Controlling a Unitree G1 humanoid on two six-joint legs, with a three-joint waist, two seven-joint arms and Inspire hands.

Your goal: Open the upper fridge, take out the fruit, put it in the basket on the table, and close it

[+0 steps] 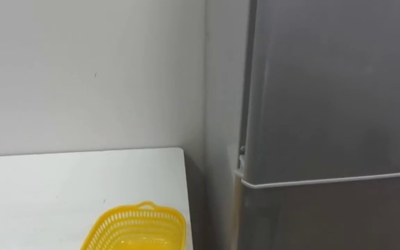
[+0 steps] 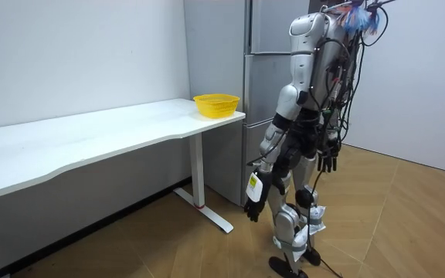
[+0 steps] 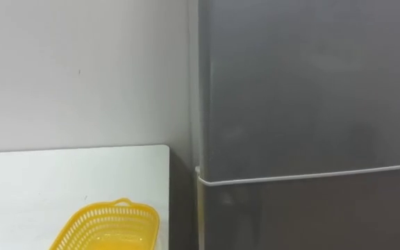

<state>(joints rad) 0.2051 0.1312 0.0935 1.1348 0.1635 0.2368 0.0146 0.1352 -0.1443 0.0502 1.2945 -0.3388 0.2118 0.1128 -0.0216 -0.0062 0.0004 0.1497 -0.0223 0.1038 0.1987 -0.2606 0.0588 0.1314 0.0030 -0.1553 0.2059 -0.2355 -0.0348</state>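
Fridge right in front, doors closed, beside the white counter with a yellow basket. Both arms hanging down, left hand and right hand with loose, open fingers, holding nothing. Well apart from the fridge, not touching it.

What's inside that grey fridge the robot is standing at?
Nothing inside shows: all three doors of the fridge are shut, so only their grey fronts are visible. A yellow basket sits on the table beside it.
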